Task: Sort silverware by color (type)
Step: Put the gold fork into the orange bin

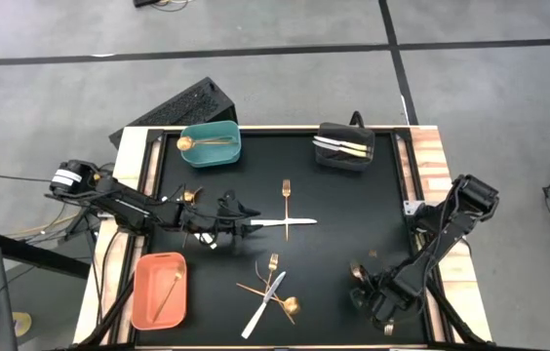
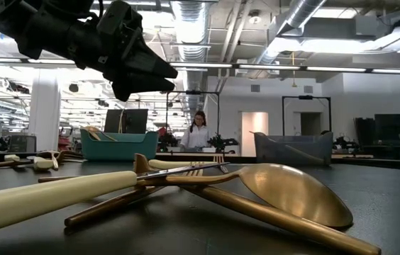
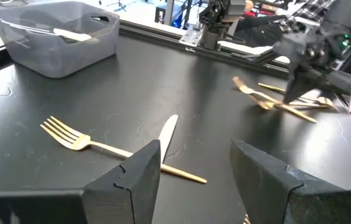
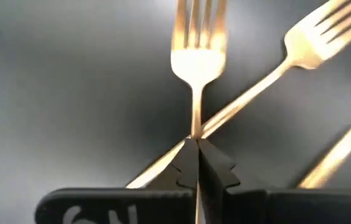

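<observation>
My right gripper is at the table's near right corner, shut on a gold fork. A second gold fork crosses the first right at the fingers. My left gripper stands open, above the table left of centre, pointing toward the right edge. Ahead of it a white-handled knife lies crossed with a gold fork. A pile of fork, knife and copper spoon lies near the front edge. My right gripper pinches the gold fork's thin handle, a little behind the tines, between its two fingertips. The fingers come from above, pointing steeply down. The grip is at the point where the second fork's handle crosses. Whether the fork is off the table I cannot tell.
A teal bin holding a gold spoon stands at the far left. A black bin with pale pieces is at the far right, and an orange bin with one copper piece at the near left. A person stands in the room behind.
</observation>
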Available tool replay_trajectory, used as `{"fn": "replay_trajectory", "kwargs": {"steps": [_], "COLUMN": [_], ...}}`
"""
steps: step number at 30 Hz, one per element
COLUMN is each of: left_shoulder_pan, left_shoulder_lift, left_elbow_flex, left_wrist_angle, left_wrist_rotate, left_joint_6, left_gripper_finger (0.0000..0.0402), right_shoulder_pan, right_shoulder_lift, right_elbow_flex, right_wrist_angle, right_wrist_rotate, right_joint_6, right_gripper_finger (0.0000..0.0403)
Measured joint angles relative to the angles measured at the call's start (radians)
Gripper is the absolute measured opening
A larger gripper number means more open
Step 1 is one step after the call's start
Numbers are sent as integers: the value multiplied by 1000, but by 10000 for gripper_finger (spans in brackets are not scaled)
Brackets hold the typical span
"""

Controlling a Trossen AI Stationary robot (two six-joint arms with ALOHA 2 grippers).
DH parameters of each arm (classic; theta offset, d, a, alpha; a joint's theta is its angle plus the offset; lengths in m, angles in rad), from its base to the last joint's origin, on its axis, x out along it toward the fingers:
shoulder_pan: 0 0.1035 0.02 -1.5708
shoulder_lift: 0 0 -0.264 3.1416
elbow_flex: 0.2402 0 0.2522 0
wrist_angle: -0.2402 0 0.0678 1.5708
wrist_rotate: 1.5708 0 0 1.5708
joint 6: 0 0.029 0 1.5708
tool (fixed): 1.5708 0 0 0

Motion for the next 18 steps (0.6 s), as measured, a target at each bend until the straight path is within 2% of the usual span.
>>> {"fn": "replay_trajectory", "kwargs": {"steps": [5,11,14,18], "left_shoulder_pan": [0,-6,-21,-42], "left_shoulder_lift": [-3,-62,-87,-88], "left_elbow_flex": [0,-2,-2,-2], "left_wrist_angle": [-5,-123,-145,-100], "left_wrist_rotate": [32,29,-29,-67], "left_joint_6": [-8,-74,-90,-79], "left_gripper_finger": [178,178,178,178], "right_shoulder_pan": [-43,-107,-166,-260], "right_shoulder_lift": [-52,-112,-129,-130], "right_elbow_flex": [0,0,0,0], "right_wrist_angle": [0,13,64,208], "right_wrist_rotate": [243,542,615,630], "right_joint_6": [-97,-230,-334,-568], "right_gripper_finger": [23,23,23,22]}}
